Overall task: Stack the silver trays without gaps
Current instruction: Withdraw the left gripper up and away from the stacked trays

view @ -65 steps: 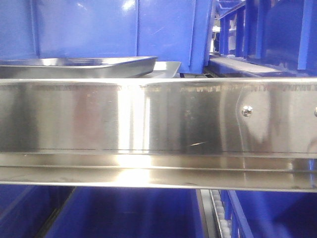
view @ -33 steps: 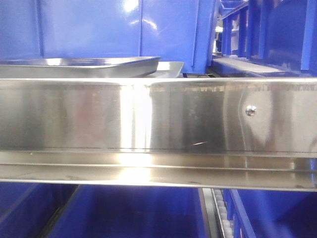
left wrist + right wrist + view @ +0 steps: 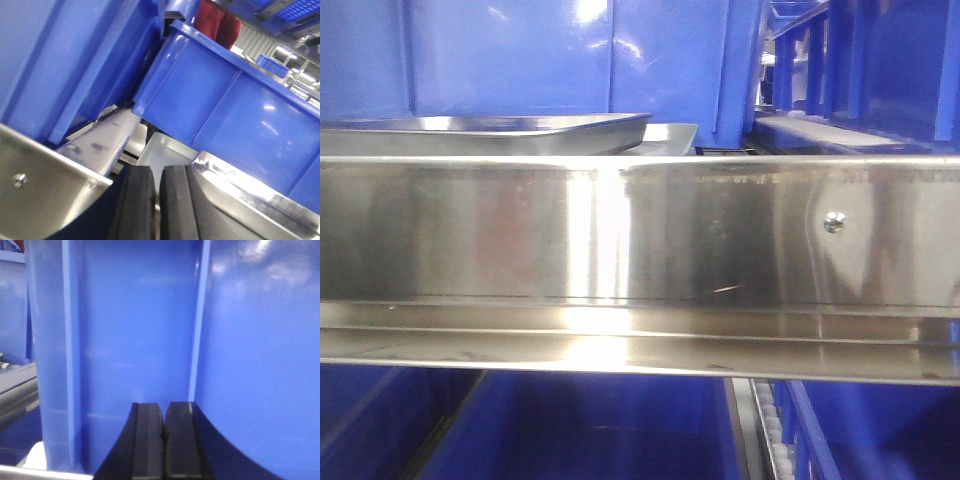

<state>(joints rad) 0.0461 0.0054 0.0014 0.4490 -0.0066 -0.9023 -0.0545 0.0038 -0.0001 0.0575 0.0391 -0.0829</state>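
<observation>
upper tray (image 3: 520, 124) seated on lower tray (image 3: 670, 135), which juts out to its right | both set behind shelf rail (image 3: 640, 235) | bins (image 3: 570, 60) placed behind trays | more bins (image 3: 590, 430) located under rail

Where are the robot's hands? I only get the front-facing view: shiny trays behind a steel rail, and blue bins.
Observer: The left gripper sits low beside a silver tray, pads nearly together, holding nothing.
Operator: And the other hand?
Observer: The right gripper faces a blue bin wall, pads together, empty.
Operator: Anyone nearby?
Observer: The left wrist view shows a red shape above the bins; I cannot tell what it is.
</observation>
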